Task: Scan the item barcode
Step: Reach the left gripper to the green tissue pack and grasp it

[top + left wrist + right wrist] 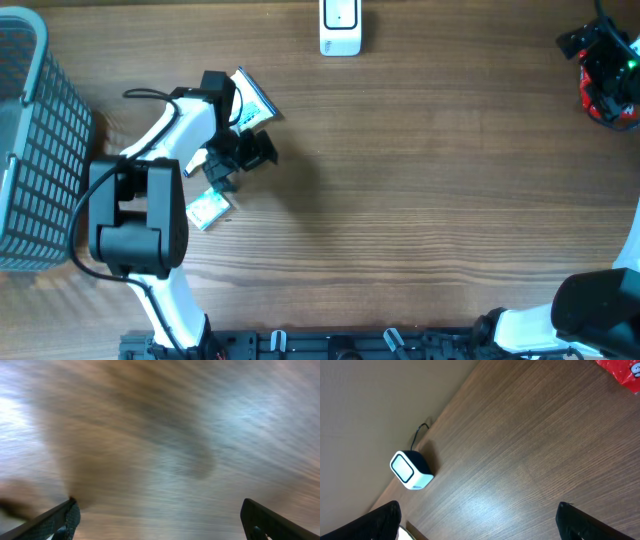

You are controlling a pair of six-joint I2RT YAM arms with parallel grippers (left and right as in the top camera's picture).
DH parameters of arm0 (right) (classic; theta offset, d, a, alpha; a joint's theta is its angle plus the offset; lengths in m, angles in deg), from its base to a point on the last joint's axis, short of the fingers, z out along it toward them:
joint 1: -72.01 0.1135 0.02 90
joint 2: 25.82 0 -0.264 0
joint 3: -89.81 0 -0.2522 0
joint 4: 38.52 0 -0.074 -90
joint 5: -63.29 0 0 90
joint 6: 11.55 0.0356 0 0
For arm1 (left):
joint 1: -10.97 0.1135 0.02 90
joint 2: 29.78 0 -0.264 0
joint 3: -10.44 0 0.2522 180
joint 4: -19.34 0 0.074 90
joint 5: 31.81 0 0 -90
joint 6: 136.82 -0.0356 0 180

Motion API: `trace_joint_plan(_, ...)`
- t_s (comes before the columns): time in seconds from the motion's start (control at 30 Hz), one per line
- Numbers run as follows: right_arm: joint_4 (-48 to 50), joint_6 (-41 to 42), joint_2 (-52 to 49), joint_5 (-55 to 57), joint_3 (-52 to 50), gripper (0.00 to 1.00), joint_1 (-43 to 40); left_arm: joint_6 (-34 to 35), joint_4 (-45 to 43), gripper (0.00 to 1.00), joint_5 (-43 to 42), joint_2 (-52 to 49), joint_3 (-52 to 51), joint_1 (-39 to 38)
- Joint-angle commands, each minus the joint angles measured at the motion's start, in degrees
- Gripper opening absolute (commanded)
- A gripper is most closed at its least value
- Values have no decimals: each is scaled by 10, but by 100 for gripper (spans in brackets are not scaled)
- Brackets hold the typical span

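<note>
Two flat white-and-teal packets lie on the wooden table at the left: one packet (254, 98) partly under my left arm, a smaller packet (208, 210) nearer the front. My left gripper (245, 165) hovers between them, open. Its wrist view is blurred and shows only wood between the wide-apart fingers (159, 502). The white barcode scanner (340, 27) stands at the back edge, also seen as a white box (411, 470) in the right wrist view. My right gripper (598, 50) is at the far right, open and empty (477, 506). No barcode shows.
A grey mesh basket (22, 140) stands at the left edge. A red packet (600, 100) lies at the back right under my right gripper, also visible as a red packet (620, 370) in the right wrist view. The scanner's cable (420, 430) runs to the table's back edge.
</note>
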Motion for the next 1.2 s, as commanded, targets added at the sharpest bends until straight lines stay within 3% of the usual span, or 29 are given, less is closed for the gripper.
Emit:
trace_joint_plan(0.0,0,5,-4,10,-2,100,2,-13,13,100,64,111,-13,7)
trace_joint_plan(0.2,0,5,-4,10,-2,100,2,50,60,100,229,275,-13,17)
trace_joint_plan(0.33,0,5,-4,10,-2,100,2,52,76,100,234,331,-14,58)
trace_joint_plan(0.5,0,5,-4,10,-2,100,2,49,107,100,232,325,-33,156)
trace_joint_plan(0.67,0,5,-4,10,-2,100,2,9,88,100,157,308,-113,223)
trace_joint_plan(0.87,0,5,-4,10,-2,100,2,-90,-37,100,-4,308,-252,235)
trace_joint_plan(1.17,0,5,-4,10,-2,100,2,-96,-130,100,-11,308,-300,232)
